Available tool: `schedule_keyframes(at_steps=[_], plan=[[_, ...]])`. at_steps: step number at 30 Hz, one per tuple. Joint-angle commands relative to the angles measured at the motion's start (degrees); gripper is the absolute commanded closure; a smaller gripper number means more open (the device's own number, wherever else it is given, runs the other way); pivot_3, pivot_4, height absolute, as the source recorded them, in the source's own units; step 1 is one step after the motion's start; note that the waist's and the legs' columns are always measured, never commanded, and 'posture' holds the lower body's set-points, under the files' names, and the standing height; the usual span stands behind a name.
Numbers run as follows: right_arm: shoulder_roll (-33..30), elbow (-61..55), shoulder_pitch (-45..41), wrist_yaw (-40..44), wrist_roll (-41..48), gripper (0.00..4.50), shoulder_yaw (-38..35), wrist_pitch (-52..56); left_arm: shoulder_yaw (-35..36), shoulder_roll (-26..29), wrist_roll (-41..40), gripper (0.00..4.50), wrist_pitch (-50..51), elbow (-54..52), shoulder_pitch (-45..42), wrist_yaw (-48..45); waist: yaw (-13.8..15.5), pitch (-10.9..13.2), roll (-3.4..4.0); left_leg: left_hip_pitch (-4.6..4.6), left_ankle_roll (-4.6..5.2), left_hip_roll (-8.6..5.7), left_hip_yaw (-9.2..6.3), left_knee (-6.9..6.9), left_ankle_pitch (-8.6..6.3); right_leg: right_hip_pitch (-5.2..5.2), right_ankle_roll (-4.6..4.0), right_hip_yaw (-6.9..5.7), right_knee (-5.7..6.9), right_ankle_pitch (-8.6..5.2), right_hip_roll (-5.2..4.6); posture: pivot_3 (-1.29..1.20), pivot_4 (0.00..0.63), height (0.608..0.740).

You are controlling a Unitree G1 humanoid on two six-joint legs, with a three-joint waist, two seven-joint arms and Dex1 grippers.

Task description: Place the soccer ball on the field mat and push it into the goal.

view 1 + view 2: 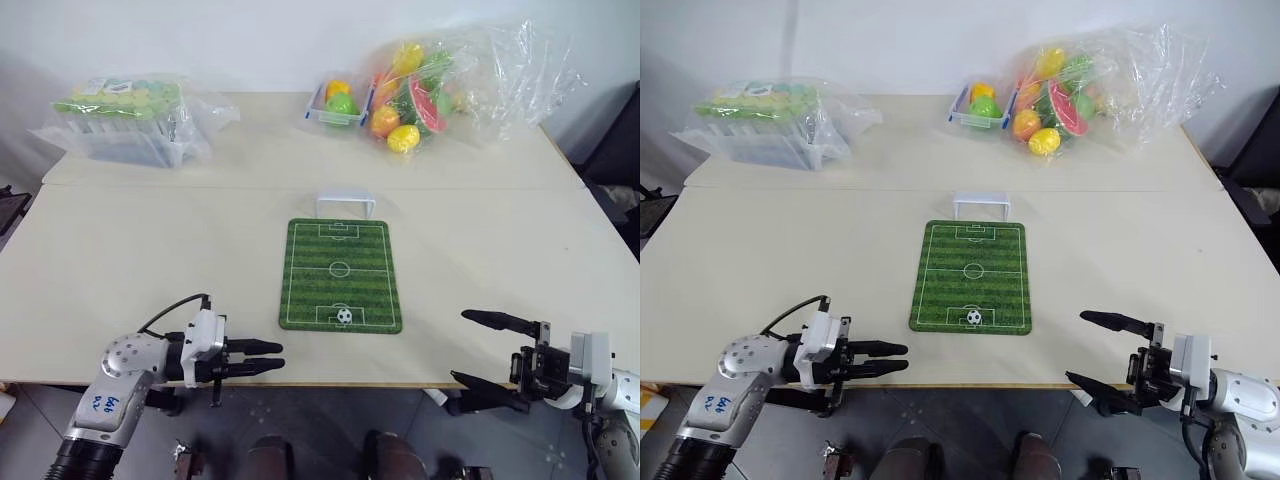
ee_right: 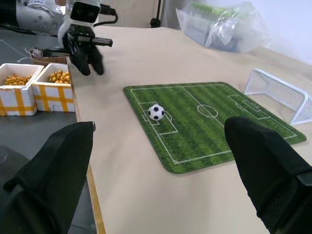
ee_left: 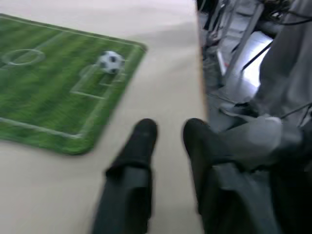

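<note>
The left gripper (image 1: 270,357) hangs at the desk's (image 1: 150,250) near edge, jaws nearly closed with a small gap, holding nothing. The right gripper (image 1: 480,350) has its jaws wide apart and empty, pointing across toward the left one. Between them lies the mat (image 1: 340,275), long axis running away from the robot toward the goal (image 1: 345,205), which stands at its far end, mouth facing the mat. The ball (image 1: 344,316) rests on the near penalty box. Beyond, a blue-rimmed tray (image 1: 335,110) holds toy fruits (image 1: 343,100); a clear bag (image 1: 450,85) holds more, with a wrapped box (image 1: 125,125) far left
</note>
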Motion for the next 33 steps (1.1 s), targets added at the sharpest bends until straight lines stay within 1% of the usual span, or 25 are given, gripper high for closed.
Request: schedule_keyframes(at_steps=[1, 2, 3, 5, 10, 15, 23, 26, 29, 33], plan=[[-0.3, 1.1, -0.1, 2.2, 0.6, 0.0, -0.4, -1.5, -5.1, -4.4, 2.4, 4.15, -0.6, -3.1, -2.3, 3.2, -0.1, -0.1, 0.17, 0.02, 0.0, 0.0, 0.01, 0.0, 0.0, 0.01, -0.01, 0.0, 0.01, 0.01, 0.0, 0.0, 0.15, 0.74], [-0.4, 1.3, 0.0, 2.5, 0.5, 0.0, -0.3, -1.4, -6.3, -6.1, 3.1, 4.47, 0.0, -2.3, -3.5, 4.6, -0.1, -0.1, 0.18, 0.01, 0.01, -0.03, 0.03, 0.01, 0.0, 0.02, 0.02, 0.02, -0.02, 0.05, 0.0, 0.0, 0.15, 0.74], [-0.6, 1.3, 0.1, 2.7, 0.5, 0.0, -0.2, -1.3, -7.4, -7.4, 4.1, 4.49, 0.5, -1.5, -4.6, 6.0, -0.1, -0.1, 0.17, 0.01, 0.01, -0.02, 0.04, 0.01, 0.0, 0.02, 0.02, 0.02, -0.02, 0.05, 0.0, 0.0, 0.15, 0.74], [-0.7, 1.2, 0.3, 2.7, 0.4, 0.0, -0.2, -0.9, -9.5, -9.8, 5.6, 4.49, 1.8, -0.4, -6.6, 8.1, -0.1, -0.1, 0.18, 0.02, 0.0, -0.02, 0.03, 0.01, 0.01, 0.01, 0.01, 0.02, 0.0, 0.06, 0.0, 0.0, 0.15, 0.74], [-0.8, 1.5, 2.3, 2.2, 0.4, 0.0, -1.5, -0.9, -13.1, -12.4, 6.9, 4.49, 4.0, 0.3, -9.5, 9.6, -0.1, -0.1, 0.2, 0.02, 0.01, -0.02, 0.04, 0.01, 0.03, 0.01, 0.01, 0.03, -0.01, 0.06, 0.0, 0.0, 0.15, 0.74], [-0.4, -0.2, 4.0, 0.5, 0.3, 0.0, -1.6, -0.7, -14.4, -14.5, 9.4, 4.49, 5.4, 2.8, -12.8, 12.8, -0.1, -0.1, 0.22, 0.02, 0.02, -0.02, 0.04, 0.06, 0.03, 0.02, 0.01, 0.03, 0.0, 0.06, 0.0, 0.0, 0.15, 0.74], [0.1, -6.9, 6.0, -4.8, 0.0, 0.0, -0.5, 1.4, -14.2, -17.0, 12.1, 4.49, 4.4, 8.2, -16.8, 16.9, -0.1, -0.2, 0.27, 0.0, 0.02, -0.02, 0.03, 0.08, 0.03, 0.02, 0.01, 0.03, 0.0, 0.06, 0.0, 0.0, 0.15, 0.74], [0.3, -8.9, 6.4, -7.5, -0.4, 0.0, -0.6, 2.1, -14.4, -18.4, 14.8, 4.49, 1.6, 14.2, -20.6, 18.6, 0.1, -0.2, 0.27, -0.01, 0.02, -0.03, 0.04, 0.11, 0.03, 0.02, 0.01, 0.03, 0.0, 0.07, 0.0, 0.0, 0.15, 0.74], [1.3, -10.7, 6.1, -12.0, -1.0, 0.0, -1.1, 2.8, -11.9, -21.6, 17.7, 4.49, -3.1, 24.4, -28.1, 25.4, 0.4, -0.2, 0.27, -0.04, 0.03, -0.04, 0.03, 0.23, 0.03, 0.03, 0.04, 0.03, 0.0, 0.09, 0.0, 0.0, 0.15, 0.74], [5.0, -14.5, 5.5, -22.1, -1.7, 0.0, -1.8, 4.5, -6.8, -24.0, 19.5, 4.49, -12.7, 40.1, -39.0, 33.7, 0.6, -0.2, 0.24, -0.11, 0.04, -0.03, 0.03, 0.29, 0.03, 0.0, 0.06, 0.02, 0.0, 0.12, 0.0, 0.0, 0.15, 0.74]])
